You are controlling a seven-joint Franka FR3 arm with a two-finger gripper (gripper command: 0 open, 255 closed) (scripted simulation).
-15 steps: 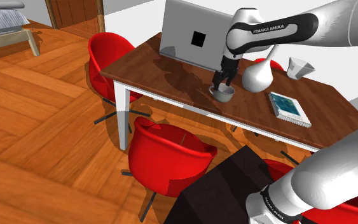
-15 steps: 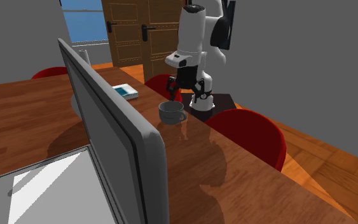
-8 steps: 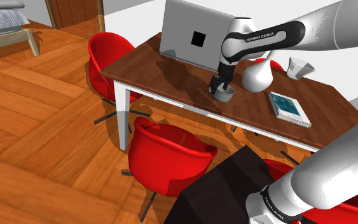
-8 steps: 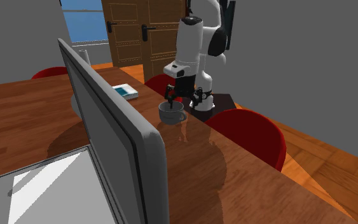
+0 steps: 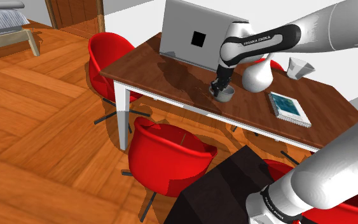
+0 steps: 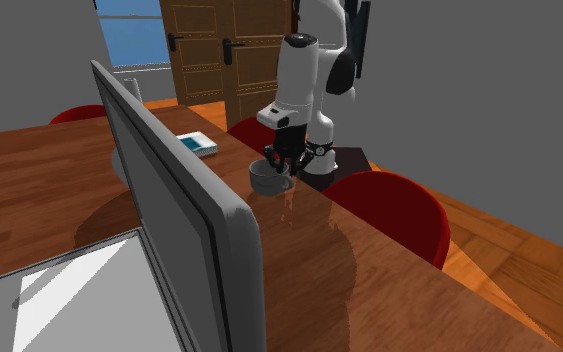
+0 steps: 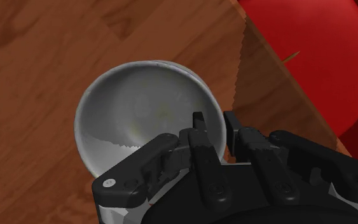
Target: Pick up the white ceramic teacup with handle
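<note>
The grey cup (image 7: 142,118) was seen standing on the table (image 5: 171,76) near its edge, not yet lifted; its wall was between the gripper's still-open fingers, one inside, one outside. That straddle was made plain by the wrist view, the cup's resting on the wood by the second exterior view

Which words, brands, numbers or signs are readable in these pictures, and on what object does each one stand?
"FRANKA EMIKA": on the arm, along its dark band, in the shoulder view.
Small lettering on the arm's lower link near the stand: too small to read.
The book, the teacup and the black square on the grey screen's back: no text to read.
</note>
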